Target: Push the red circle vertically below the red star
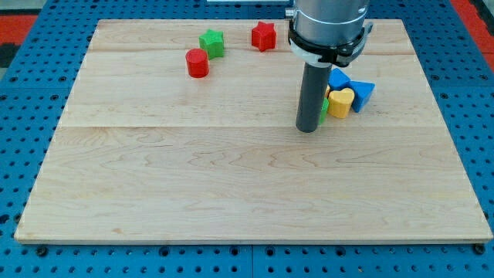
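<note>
One green block (323,110) half behind rod.

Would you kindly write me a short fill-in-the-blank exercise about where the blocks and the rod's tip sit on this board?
1. The red circle lies to the view's ____ of the red star.
2. The block nearest the red circle is the ____ star.
3. My tip stands beside the ____ heart.

Missing words: left; green; yellow

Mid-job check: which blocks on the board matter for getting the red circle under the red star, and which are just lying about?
Job:
red circle block, at the view's upper left
red star block, to its upper right
my tip, well right of both

Lying about:
green star block, between the reds
yellow block
blue blocks
green sliver behind the rod
</note>
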